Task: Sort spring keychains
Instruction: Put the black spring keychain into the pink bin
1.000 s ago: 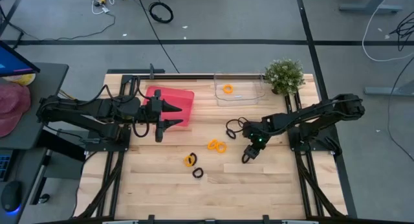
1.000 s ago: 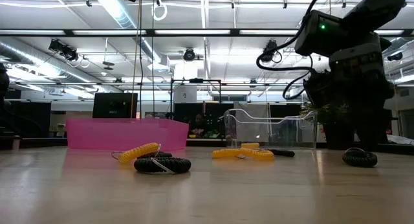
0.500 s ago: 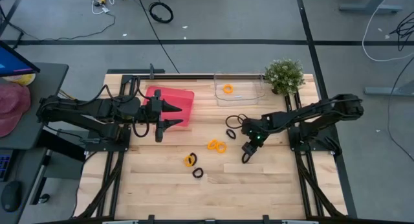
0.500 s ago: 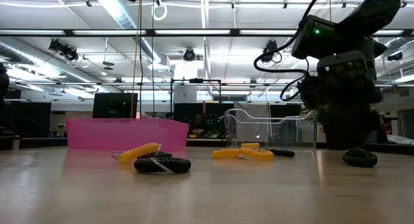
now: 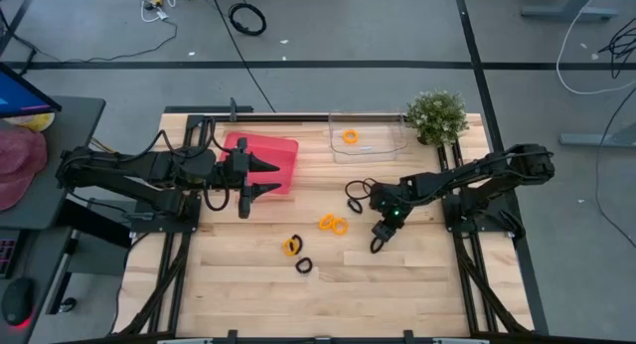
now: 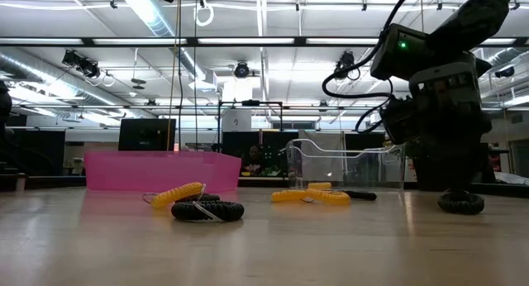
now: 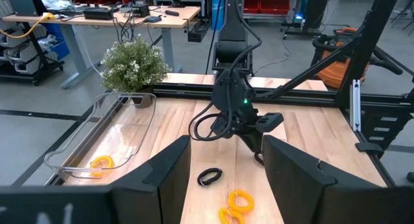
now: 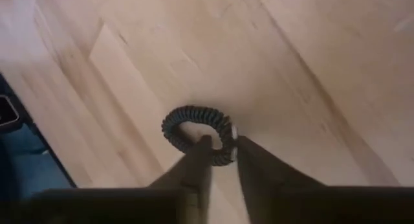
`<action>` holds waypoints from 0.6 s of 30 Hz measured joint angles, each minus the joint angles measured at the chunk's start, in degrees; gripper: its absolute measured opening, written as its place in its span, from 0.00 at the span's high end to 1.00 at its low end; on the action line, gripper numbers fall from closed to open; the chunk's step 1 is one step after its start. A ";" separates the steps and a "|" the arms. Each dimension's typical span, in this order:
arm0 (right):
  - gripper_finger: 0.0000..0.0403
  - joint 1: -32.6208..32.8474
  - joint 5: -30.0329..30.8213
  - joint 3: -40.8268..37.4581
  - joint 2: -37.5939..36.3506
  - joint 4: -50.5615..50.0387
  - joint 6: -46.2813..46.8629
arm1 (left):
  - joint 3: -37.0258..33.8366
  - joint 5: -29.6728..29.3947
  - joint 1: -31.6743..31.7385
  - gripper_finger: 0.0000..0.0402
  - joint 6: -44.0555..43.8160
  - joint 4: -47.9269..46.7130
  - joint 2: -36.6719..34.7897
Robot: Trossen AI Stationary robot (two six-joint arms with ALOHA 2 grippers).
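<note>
**Black keychain between the right fingers**

Black coiled cord, a small spring keychain (image 8: 196, 129), lies flat on the wooden worktop (image 5: 417, 274), and the right gripper (image 8: 220, 153) stands over it with its two fingers (image 8: 197, 160) drawn close together across one side of the loop. The fingers touch the coil, but I cannot tell if they already hold it firmly. In the high view this right gripper (image 5: 378, 242) points down at the worktop, right of the middle.

The other spring keychains are spread out: two orange ones (image 5: 334, 225) lie together near the centre, another black one (image 5: 355, 202) is just above them, and an orange one (image 5: 290, 247) with a black one (image 5: 304, 266) beside it lies lower and to the left. One more orange keychain (image 5: 350, 137) is inside the clear tray (image 5: 397, 145), next to a small potted plant (image 5: 437, 115).

The left gripper (image 5: 266, 178) waits over the edge of the pink bin (image 5: 283, 150), its fingers wide apart and empty.
</note>
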 joint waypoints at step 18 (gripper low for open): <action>1.00 0.02 -2.08 3.04 -1.62 -0.04 -0.26 | 0.00 0.00 0.00 0.51 0.02 0.00 -0.01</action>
